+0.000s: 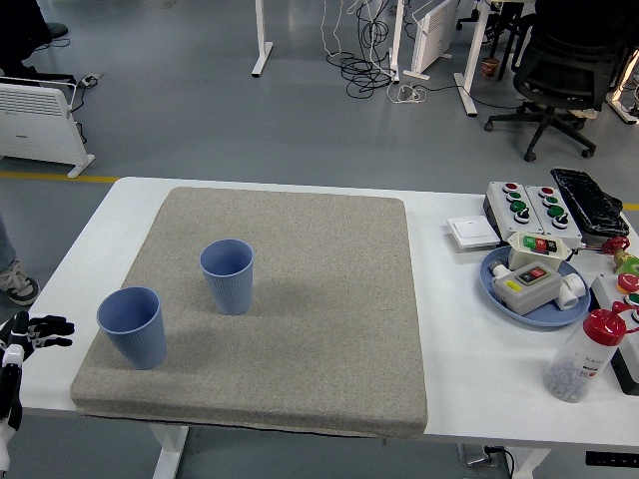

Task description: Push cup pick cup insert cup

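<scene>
Your left hand [30, 334] sits at the picture's lower left edge, over the table's left edge and above the level of its near corner. You can see its black fingers [55, 327] spread apart and pointing right over the table, clamped on nothing, with a white and black wrist section running down from it to the bottom edge. Your right arm does not show anywhere.

The white table [469, 329] carries a large grey felt-like rectangular mat [319, 299] that covers most of its left and middle. Two ribbed blue plastic cups stand upright on that mat, mouths up. The nearer blue cup [132, 327] is on the mat's front left part, close to its left border, and it is the one nearest your left hand, lying to the hand's right with a strip of bare table and mat edge between them. The farther blue cup [228, 276] stands just beyond and to the right of the first, a little apart from it and not touching. Neither cup is inside the other.

On the table's right side, well apart from both cups, you have a round blue plate [496, 289] holding small switch boxes, a grey box with red and green push buttons [529, 205] behind it, and a clear plastic bottle with a red cap [584, 354] near the front right.
</scene>
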Robot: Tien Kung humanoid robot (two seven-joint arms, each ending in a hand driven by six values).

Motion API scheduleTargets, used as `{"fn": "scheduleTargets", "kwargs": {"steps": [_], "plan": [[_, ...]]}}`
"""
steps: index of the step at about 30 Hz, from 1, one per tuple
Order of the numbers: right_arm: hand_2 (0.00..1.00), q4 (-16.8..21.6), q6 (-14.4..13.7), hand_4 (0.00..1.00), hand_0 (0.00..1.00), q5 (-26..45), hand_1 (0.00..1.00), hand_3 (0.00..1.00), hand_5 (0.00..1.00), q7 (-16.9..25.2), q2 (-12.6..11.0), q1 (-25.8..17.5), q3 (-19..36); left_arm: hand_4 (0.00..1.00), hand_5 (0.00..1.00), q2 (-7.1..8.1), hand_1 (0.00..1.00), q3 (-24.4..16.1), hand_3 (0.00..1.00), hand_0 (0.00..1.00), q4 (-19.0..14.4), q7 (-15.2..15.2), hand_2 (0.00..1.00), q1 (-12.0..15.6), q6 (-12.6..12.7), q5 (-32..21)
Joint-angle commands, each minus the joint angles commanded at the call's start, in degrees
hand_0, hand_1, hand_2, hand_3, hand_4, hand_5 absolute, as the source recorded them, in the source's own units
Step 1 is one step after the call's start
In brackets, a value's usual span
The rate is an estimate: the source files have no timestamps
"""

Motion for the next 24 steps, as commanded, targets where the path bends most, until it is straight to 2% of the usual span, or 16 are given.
{"fn": "scheduleTargets", "kwargs": {"steps": [4, 9, 10, 15, 16, 17, 21, 22, 24], "plan": [[0.702, 0.0, 0.0, 0.124, 0.711, 0.2, 0.653, 0.591, 0.467, 0.0, 0.0, 0.0, -0.1, 0.566, 0.998, 0.44, 0.49, 1.5, 0.458, 0.402, 0.1, -0.2, 0.477, 0.5, 0.3, -0.3], [0.702, 0.0, 0.0, 0.124, 0.711, 0.0, 0.653, 0.591, 0.467, 0.0, 0.0, 0.2, -0.1, 0.566, 0.998, 0.33, 0.49, 4.2, 0.458, 0.402, 1.2, 0.3, 0.477, 0.0, 0.1, 3.2], [0.701, 0.0, 0.0, 0.123, 0.71, 0.0, 0.652, 0.59, 0.466, 0.0, 0.0, 0.3, 0.0, 0.551, 0.998, 0.29, 0.502, 4.9, 0.456, 0.432, 1.6, 0.6, 0.485, -0.4, 0.0, 3.6], [0.701, 0.0, 0.0, 0.123, 0.71, 0.1, 0.652, 0.59, 0.466, 0.0, 0.0, 0.5, -0.1, 0.551, 0.998, -0.01, 0.502, 7.6, 0.456, 0.432, 4.0, 3.3, 0.485, -3.0, -1.7, 6.8], [0.701, 0.0, 0.0, 0.121, 0.711, 0.1, 0.651, 0.59, 0.464, 0.0, 0.0, 0.5, -0.1, 0.548, 0.998, -0.12, 0.529, 7.8, 0.468, 0.509, 4.4, 3.6, 0.505, -3.5, -2.0, 7.2], [0.701, 0.0, 0.0, 0.121, 0.711, 0.1, 0.651, 0.59, 0.464, 0.0, 0.0, 0.5, -0.1, 0.548, 0.998, -0.29, 0.529, 8.1, 0.468, 0.509, 5.0, 4.1, 0.505, -4.0, -2.3, 7.5], [0.701, 0.0, 0.0, 0.121, 0.711, 0.5, 0.651, 0.59, 0.464, 0.2, 0.0, 0.6, -0.3, 0.548, 0.998, -0.73, 0.529, 9.0, 0.468, 0.509, 7.0, 5.1, 0.505, -5.7, -3.0, 7.6], [0.7, 0.0, 0.0, 0.121, 0.71, 0.6, 0.65, 0.589, 0.466, 0.2, 0.0, 0.6, -0.3, 0.546, 0.998, -0.79, 0.557, 9.1, 0.478, 0.567, 7.4, 5.1, 0.531, -6.0, -3.1, 7.6], [0.7, 0.0, 0.0, 0.121, 0.71, 0.7, 0.65, 0.589, 0.466, 0.3, 0.0, 0.6, -0.5, 0.546, 0.998, -1.07, 0.557, 8.9, 0.478, 0.567, 8.4, 5.3, 0.531, -6.4, -3.2, 7.4]]}}
